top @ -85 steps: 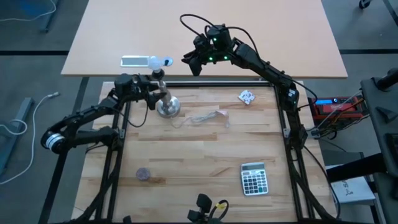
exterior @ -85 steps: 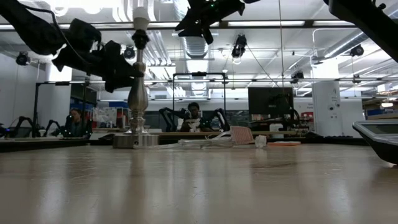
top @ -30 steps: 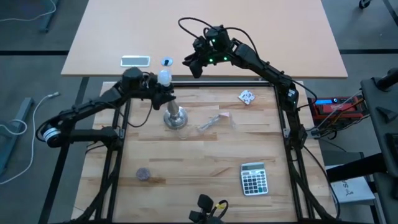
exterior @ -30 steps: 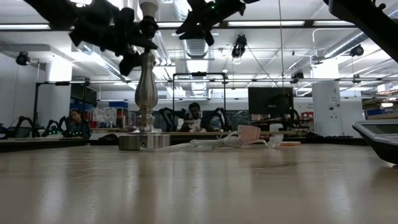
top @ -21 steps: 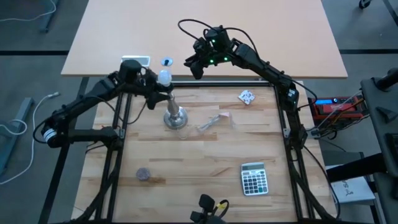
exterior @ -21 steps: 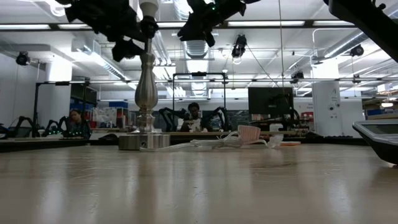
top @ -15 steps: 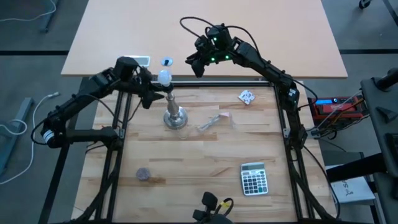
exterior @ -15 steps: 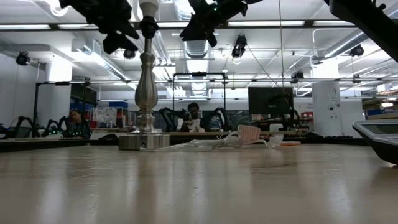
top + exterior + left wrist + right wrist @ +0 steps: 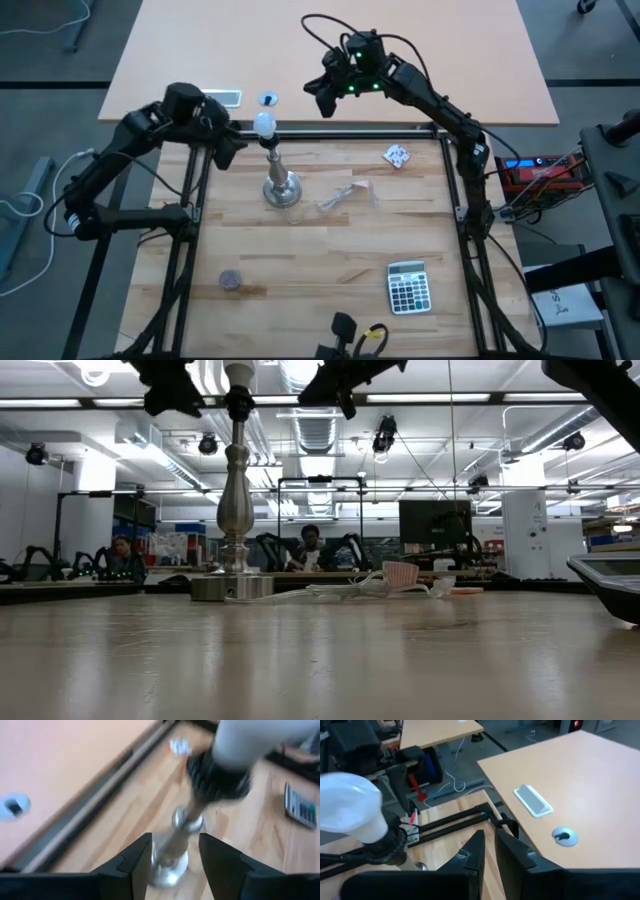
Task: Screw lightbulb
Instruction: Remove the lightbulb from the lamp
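The lightbulb (image 9: 265, 124), a small white globe, sits upright in the dark socket at the top of the silver stand (image 9: 281, 190), whose round base rests on the wooden table. The right wrist view shows the lightbulb (image 9: 350, 807) close by. My left gripper (image 9: 226, 147) hangs open just left of the lightbulb, apart from it. In its own view the stand (image 9: 177, 837) shows beyond the gap of my left gripper (image 9: 175, 855). My right gripper (image 9: 318, 98) hovers high over the far table, right of the lightbulb. Its fingers (image 9: 476, 851) are nearly together with a narrow gap and hold nothing.
A clear cord bundle (image 9: 345, 192) lies right of the stand. A crumpled paper scrap (image 9: 396, 155) lies at the far right, a calculator (image 9: 408, 287) near right and a dark disc (image 9: 231, 280) near left. A white device (image 9: 222, 97) lies on the far table.
My left gripper has drawn back from the lightbulb toward the table's left edge and risen, tipping as it went. The lightbulb and stand have shifted a little toward the near right. My right gripper has drifted slightly up and toward the far right.
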Available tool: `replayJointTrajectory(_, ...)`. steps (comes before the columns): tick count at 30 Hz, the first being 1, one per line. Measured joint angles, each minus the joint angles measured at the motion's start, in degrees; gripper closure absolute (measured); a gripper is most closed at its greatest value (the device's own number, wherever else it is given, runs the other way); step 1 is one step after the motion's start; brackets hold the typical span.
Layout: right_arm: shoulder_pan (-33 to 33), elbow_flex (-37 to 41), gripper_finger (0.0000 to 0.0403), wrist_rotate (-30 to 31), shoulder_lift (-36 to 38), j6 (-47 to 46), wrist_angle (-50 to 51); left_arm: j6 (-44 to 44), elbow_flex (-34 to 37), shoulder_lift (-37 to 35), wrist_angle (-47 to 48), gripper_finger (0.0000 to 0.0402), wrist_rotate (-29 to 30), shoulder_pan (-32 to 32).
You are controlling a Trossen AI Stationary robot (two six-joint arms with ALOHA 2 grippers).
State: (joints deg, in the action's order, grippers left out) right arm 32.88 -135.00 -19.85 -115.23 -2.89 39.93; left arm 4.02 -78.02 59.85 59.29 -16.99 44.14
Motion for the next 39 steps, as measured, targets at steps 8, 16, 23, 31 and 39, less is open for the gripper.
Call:
replayJointTrajectory(8, -0.37, 0.00, 0.0391, -8.79, 1.32, 0.85, -5.19, 5.44, -8.98, -0.10, -6.86, 0.0334, 4.87, -0.01)
replayJointTrajectory(16, -2.02, 0.02, 0.0402, -16.68, 0.87, 1.86, -7.15, 7.49, -9.99, 1.24, -10.37, 0.0390, 4.53, 0.00)
replayJointTrajectory(23, -2.59, 0.17, 0.0402, -17.09, 0.04, 0.11, -7.21, 7.47, -9.16, 5.39, -12.71, 0.0396, 3.96, 0.00)
replayJointTrajectory(31, -5.68, 0.29, 0.0403, -23.07, -1.93, -4.17, -5.94, 7.73, -9.29, 6.39, -14.08, 0.0400, 2.03, 0.02)
replayJointTrajectory(39, -8.32, 0.39, 0.0403, -26.87, -4.58, -4.63, -4.84, 4.83, -9.29, 8.45, -16.47, 0.0401, -0.34, 0.11)
